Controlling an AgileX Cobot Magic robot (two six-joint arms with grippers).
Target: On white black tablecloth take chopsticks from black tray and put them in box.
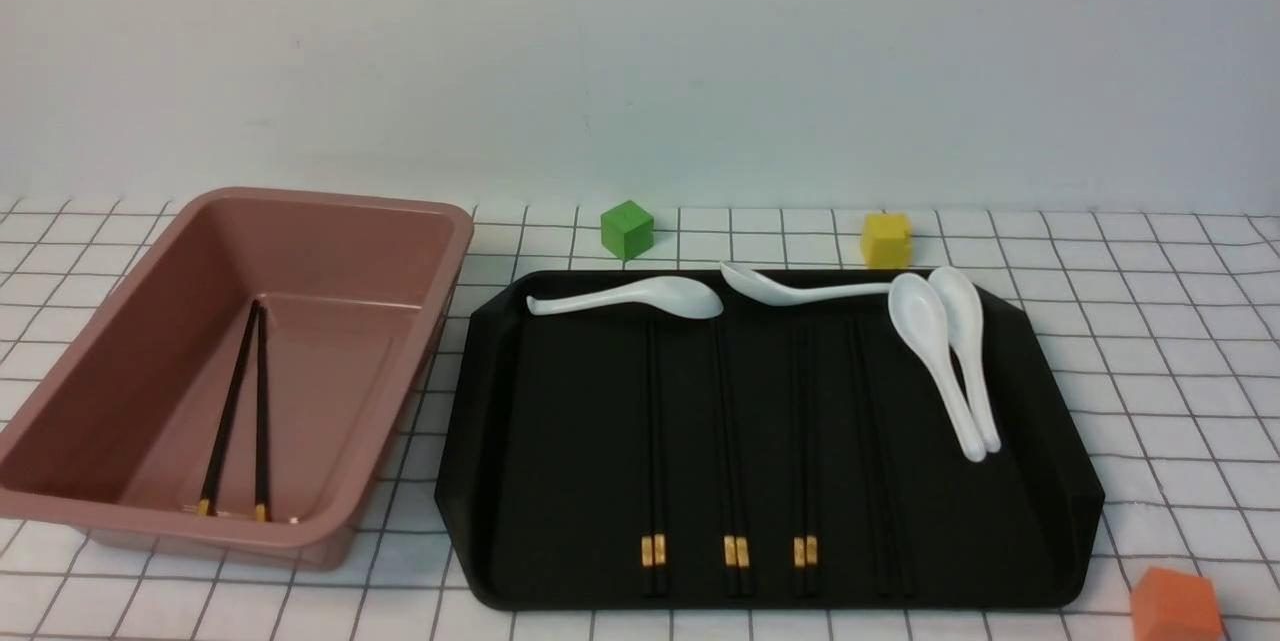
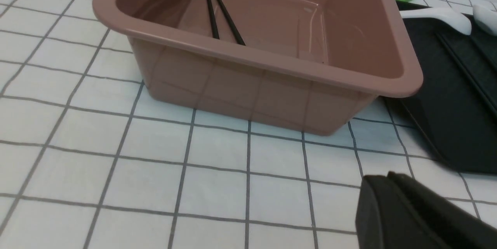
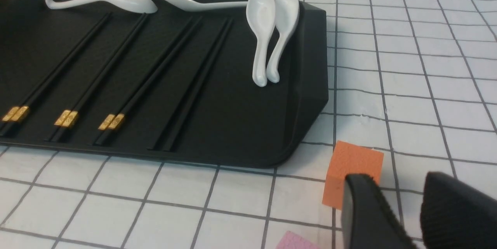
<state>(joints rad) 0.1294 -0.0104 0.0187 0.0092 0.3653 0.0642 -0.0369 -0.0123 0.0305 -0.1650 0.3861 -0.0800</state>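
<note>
The black tray (image 1: 480,421) lies on the checked tablecloth (image 1: 1150,321) with several pairs of chopsticks (image 1: 730,441) lined up lengthwise on it. To its left stands the pink-brown box (image 1: 440,261), and one pair of chopsticks (image 1: 235,401) lies inside. The left wrist view shows my left gripper (image 2: 382,177) low over the cloth on the near side of the box (image 2: 256,58), fingers pressed together and empty. In the right wrist view my right gripper (image 3: 400,181) is open with nothing between its fingers, near the tray's (image 3: 310,86) near right corner. Neither gripper appears in the front view.
Several white spoons (image 1: 940,351) lie across the tray's far side. A green cube (image 1: 627,229) and a yellow cube (image 1: 886,239) stand behind the tray. An orange cube (image 3: 351,167) sits just in front of the right gripper's fingers, with a pink piece (image 3: 297,241) nearby.
</note>
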